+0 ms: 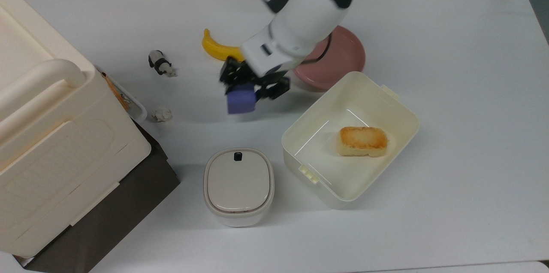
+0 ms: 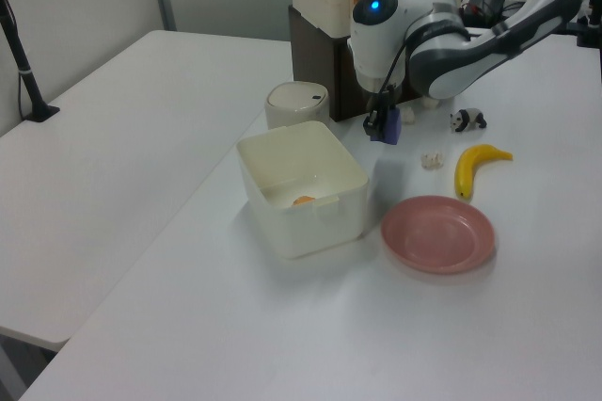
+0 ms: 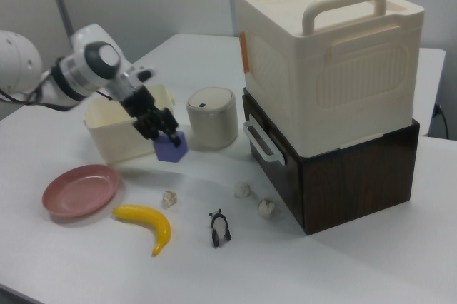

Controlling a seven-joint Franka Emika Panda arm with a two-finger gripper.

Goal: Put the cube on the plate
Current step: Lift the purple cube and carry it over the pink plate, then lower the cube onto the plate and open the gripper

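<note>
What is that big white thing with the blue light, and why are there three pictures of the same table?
The white thing is a robot arm. At its end is a gripper, a hand with two fingers. Right now it holds a small purple-blue cube lifted above the white table.

The three pictures show one moment from three cameras: one looks straight down from above, the other two look from opposite sides.

On the table you can see a pink plate, a yellow banana, a tiny panda toy, and an open cream tub with a piece of toasted bread inside. There is also a small bin with a lid and a big cream box with handles sitting on a dark brown box.

The robot's job is to set the cube on the plate.
</note>
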